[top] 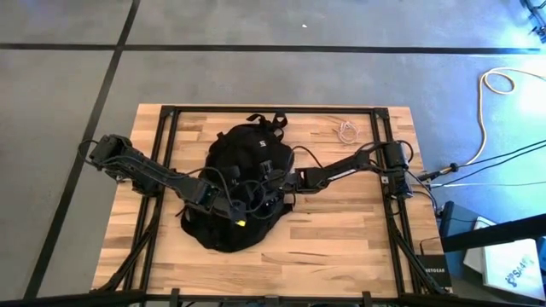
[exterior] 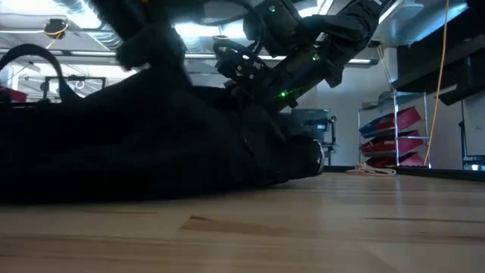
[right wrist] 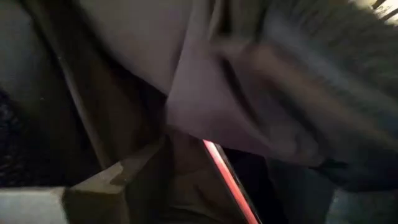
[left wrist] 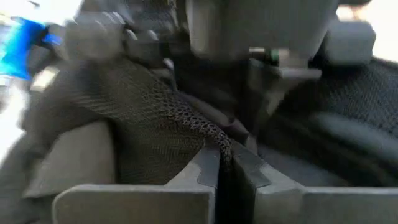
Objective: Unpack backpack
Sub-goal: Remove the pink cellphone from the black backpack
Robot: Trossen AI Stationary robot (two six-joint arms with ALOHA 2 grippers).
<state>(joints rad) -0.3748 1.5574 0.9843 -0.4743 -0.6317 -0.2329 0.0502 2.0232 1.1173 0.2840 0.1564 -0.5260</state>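
Note:
The black backpack lies flat on the middle of the wooden table; in the low view it is a dark mound. My left gripper reaches in from the table's left over the backpack's near half and is shut on a piece of black mesh fabric. My right gripper comes from the right, slanting down into the backpack's folds. In its wrist view one finger stands well off to the side, with grey fabric and a thin red strip beside it. My left gripper pinches a narrow edge of the backpack's mesh fabric between its two fingers. The fingers slant down from the table's left. The mesh runs up and away from the fingers and lies slack over the backpack. I cannot tell whether my right gripper touches the fabric around it.
A small coil of white cable lies near the far edge, right of the backpack. Black frame rails cross the table on both sides. Bare wood shows along the near edge and at the near right.

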